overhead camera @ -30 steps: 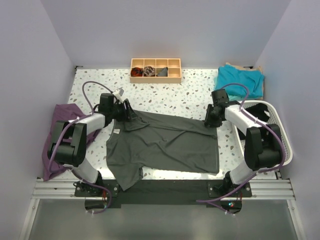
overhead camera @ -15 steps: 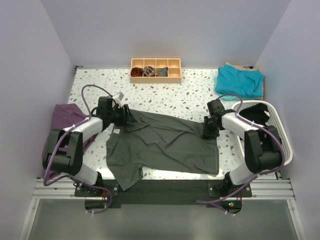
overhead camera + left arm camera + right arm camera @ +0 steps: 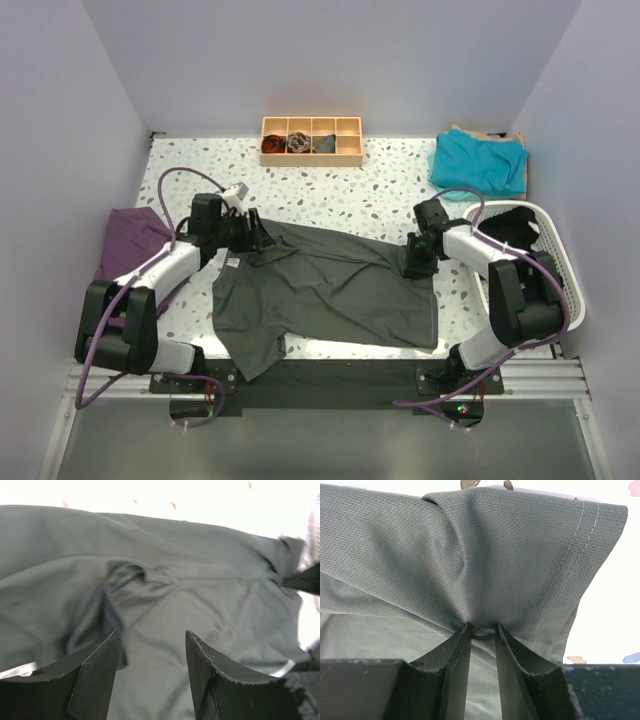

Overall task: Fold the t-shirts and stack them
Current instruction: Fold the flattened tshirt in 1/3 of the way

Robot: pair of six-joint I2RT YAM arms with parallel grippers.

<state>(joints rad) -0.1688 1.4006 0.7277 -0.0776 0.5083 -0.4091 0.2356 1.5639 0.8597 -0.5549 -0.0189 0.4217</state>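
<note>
The dark charcoal t-shirt point(image 3: 330, 290) lies spread and wrinkled across the middle of the table. My left gripper point(image 3: 262, 238) is raised at its far left corner. In the left wrist view that gripper point(image 3: 152, 632) is open, with the shirt's bunched cloth point(image 3: 200, 580) showing between and beyond the jaws. My right gripper point(image 3: 415, 262) is at the shirt's far right corner. In the right wrist view it point(image 3: 482, 626) is shut on a pinch of the charcoal cloth point(image 3: 495, 545) near a stitched hem. The teal t-shirt point(image 3: 480, 162) lies folded at the far right corner.
A small wooden compartment tray point(image 3: 311, 141) with a few items stands at the back centre. A purple cloth point(image 3: 130, 245) lies at the left edge. A white basket point(image 3: 552, 232) stands at the right edge, behind the right arm.
My right gripper has moved a little nearer and to the left with the shirt's corner. My left arm's elbow has swung outward and its gripper has risen slightly over the shirt.
</note>
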